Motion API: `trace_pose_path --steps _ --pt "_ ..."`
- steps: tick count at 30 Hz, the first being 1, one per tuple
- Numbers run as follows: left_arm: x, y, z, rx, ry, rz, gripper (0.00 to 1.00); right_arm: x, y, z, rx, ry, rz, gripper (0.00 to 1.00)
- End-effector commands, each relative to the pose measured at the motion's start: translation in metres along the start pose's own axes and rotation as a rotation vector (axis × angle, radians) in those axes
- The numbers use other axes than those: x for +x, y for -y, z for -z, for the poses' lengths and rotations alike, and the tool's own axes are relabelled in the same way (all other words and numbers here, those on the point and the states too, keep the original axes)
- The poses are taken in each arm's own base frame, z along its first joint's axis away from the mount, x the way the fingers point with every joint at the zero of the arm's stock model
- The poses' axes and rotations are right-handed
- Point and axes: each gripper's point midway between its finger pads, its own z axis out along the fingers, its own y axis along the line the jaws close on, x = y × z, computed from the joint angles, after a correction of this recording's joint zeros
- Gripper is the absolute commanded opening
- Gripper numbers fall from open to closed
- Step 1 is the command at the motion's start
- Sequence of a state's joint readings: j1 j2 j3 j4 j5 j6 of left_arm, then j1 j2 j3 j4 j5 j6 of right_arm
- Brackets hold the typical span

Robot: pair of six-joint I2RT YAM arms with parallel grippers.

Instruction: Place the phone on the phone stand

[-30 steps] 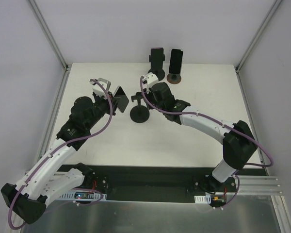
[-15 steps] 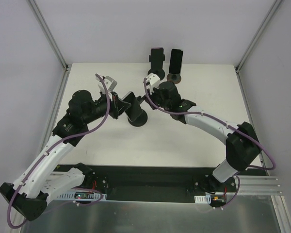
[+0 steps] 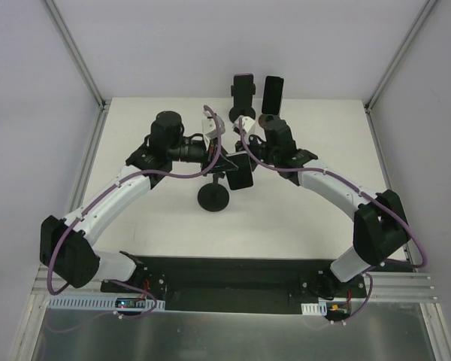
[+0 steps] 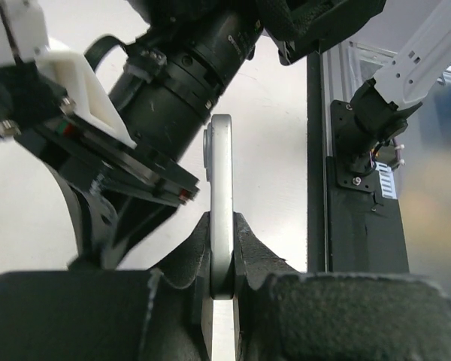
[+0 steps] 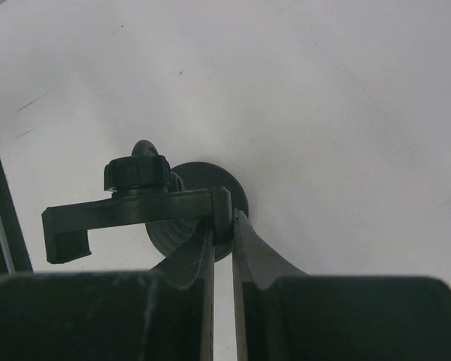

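The phone (image 4: pixel 221 188) is hanging edge-on above the middle of the desk (image 3: pixel 286 226), with the fingers of the left tool (image 4: pixel 222 241) clamping tight on its near end. Just beside it, the right tool (image 5: pixel 222 226) is pinching the cradle arm of the phone stand (image 5: pixel 128 209), whose round base is sitting on the desk. A second stand (image 3: pixel 243 94) and a third stand (image 3: pixel 271 96), each carrying a phone, are standing at the far edge.

Phone (image 3: pixel 240 175) right of phone stand (image 3: pixel 213 198); two other stands (image 3: pixel 244 94) behind.
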State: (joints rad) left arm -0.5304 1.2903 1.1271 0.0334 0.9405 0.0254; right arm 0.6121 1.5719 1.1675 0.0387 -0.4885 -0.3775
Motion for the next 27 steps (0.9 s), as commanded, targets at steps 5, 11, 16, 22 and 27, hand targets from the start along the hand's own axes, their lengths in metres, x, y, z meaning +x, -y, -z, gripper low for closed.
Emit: trace_pose_path --steps 5,11,16,22,27 --pt "-0.042 -0.004 -0.016 0.141 0.042 -0.268 0.0 -0.033 -0.027 0.004 -0.178 0.091 0.076 0.01" --pt "-0.031 -0.021 -0.016 0.126 -0.005 -0.272 0.0 -0.031 -0.027 0.006 -0.193 0.09 0.078 0.01" --pt "-0.02 -0.038 -0.006 0.089 -0.041 -0.264 0.0 -0.029 -0.026 0.008 -0.21 0.09 0.067 0.01" --pt "-0.009 -0.042 -0.005 0.075 -0.08 -0.298 0.0 -0.029 -0.028 0.009 -0.231 0.093 0.068 0.01" --pt "-0.008 -0.042 -0.005 0.079 -0.084 -0.312 0.0 -0.03 -0.031 0.009 -0.253 0.092 0.063 0.01"
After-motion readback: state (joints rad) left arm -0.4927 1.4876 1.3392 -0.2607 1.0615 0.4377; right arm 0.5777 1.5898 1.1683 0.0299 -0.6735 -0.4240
